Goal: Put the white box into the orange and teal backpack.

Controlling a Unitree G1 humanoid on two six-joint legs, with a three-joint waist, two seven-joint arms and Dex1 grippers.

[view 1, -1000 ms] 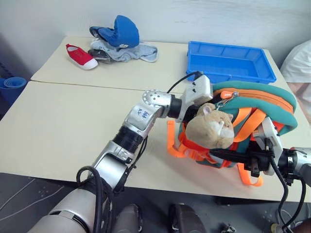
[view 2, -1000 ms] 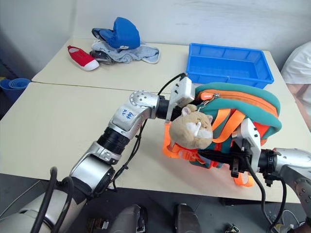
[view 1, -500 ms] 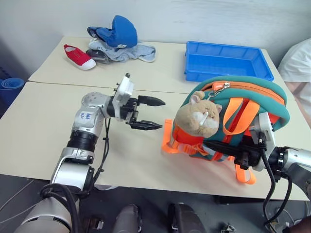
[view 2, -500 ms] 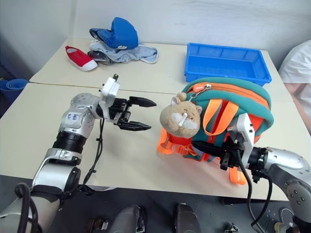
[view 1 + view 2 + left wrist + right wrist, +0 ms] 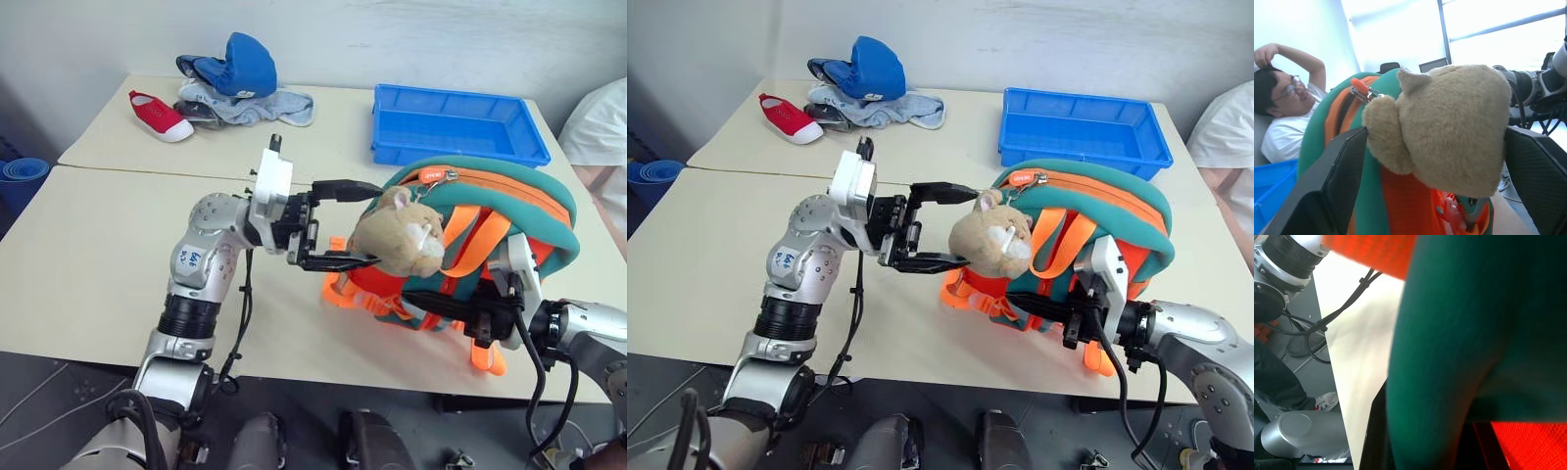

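While our right gripper (image 5: 1043,306) stayed clamped on the orange and teal backpack (image 5: 1117,211) to keep it upright, our left gripper (image 5: 955,226) — jaws apart — bracketed its plush cat charm (image 5: 991,235).

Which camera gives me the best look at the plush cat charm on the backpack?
The left wrist view: the plush cat charm sits large between that pincer's two open black fingers. Both head views show it smaller, hanging on the backpack front. The right wrist view gives teal and orange fabric.
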